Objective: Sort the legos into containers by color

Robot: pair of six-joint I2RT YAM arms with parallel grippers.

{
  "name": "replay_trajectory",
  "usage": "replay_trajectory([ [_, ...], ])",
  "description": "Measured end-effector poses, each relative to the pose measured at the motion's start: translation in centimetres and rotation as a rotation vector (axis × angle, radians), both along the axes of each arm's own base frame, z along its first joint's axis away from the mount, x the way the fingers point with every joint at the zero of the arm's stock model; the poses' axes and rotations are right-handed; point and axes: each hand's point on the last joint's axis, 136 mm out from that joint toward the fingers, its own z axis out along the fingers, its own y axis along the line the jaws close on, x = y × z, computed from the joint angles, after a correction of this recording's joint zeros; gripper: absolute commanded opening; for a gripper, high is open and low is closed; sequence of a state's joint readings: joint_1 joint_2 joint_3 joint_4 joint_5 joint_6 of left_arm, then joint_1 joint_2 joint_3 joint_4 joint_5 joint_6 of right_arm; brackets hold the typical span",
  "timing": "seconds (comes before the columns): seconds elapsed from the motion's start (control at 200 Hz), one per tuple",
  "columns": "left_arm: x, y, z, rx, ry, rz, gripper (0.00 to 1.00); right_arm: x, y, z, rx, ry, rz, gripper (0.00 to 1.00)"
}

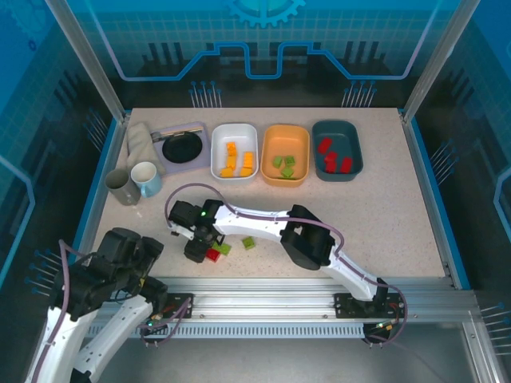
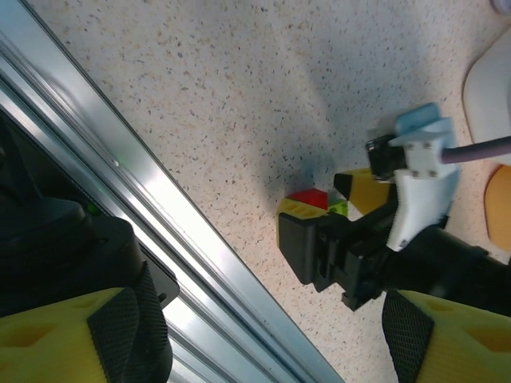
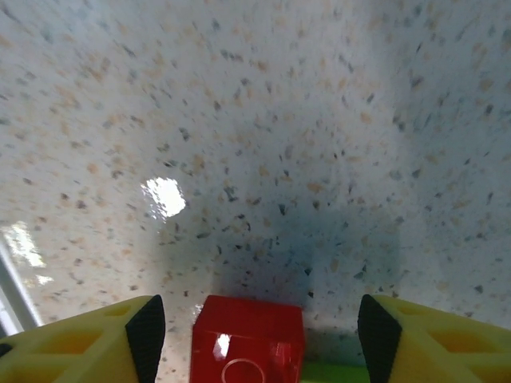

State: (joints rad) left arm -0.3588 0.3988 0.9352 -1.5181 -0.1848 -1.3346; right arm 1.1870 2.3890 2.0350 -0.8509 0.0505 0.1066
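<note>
Nearest of all, well short of the red brick (image 1: 213,254) and off to its left, hovering the left gripper (image 2: 267,319) above the aluminium rail (image 2: 160,215) edging the worktop (image 1: 375,215), with its fingers spread wide and gripping nothing.

Straddling the red brick itself with the right gripper (image 3: 259,335), its yellow fingers (image 3: 96,343) parted, one on either side of the brick and neither plainly pressing on it.

Finding a light green brick (image 1: 224,248) right against the red brick's right side, and a second green brick (image 1: 249,242) a little further right, apart from both.

Seeing, beyond the red brick and to its left, a grey cup (image 1: 122,187) and a light blue cup (image 1: 146,179) standing side by side, touching.

Finding, well beyond the red brick, three tubs in a row:
- straight beyond it, the white tub (image 1: 235,129), holding yellow-orange bricks (image 1: 231,159);
- beyond and to the right, the orange tub (image 1: 286,142), holding green bricks (image 1: 286,166);
- furthest right, the dark teal tub (image 1: 339,134), holding red bricks (image 1: 334,159).

Seeing, far beyond the red brick and slightly left, a lavender tray (image 1: 201,132) carrying a black dish (image 1: 182,148), with a rolled cloth (image 1: 142,142) just beside it.
</note>
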Motion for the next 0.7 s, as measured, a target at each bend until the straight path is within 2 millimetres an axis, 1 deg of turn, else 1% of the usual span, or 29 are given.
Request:
replay_trajectory([
  [0.09,-0.2,0.3,0.4,0.007,-0.010,0.009,0.84,0.0,-0.3,-1.0,-0.039,0.000,-0.002,0.65],
  [0.14,-0.2,0.4,0.5,0.011,-0.012,0.011,0.84,0.1,-0.4,-1.1,-0.049,-0.010,-0.003,0.63],
  [0.485,-0.1,0.4,0.6,0.013,-0.018,0.012,0.84,-0.3,-0.6,-1.1,-0.079,-0.047,0.009,0.43],
  [0.615,0.5,0.2,1.0,0.005,-0.047,0.004,0.86,-0.5,-0.4,-1.1,-0.076,-0.052,0.019,0.33],
  [0.7,1.2,-0.3,1.2,-0.005,-0.074,-0.018,0.86,-0.4,-0.4,-1.0,-0.074,-0.051,0.020,0.29],
])
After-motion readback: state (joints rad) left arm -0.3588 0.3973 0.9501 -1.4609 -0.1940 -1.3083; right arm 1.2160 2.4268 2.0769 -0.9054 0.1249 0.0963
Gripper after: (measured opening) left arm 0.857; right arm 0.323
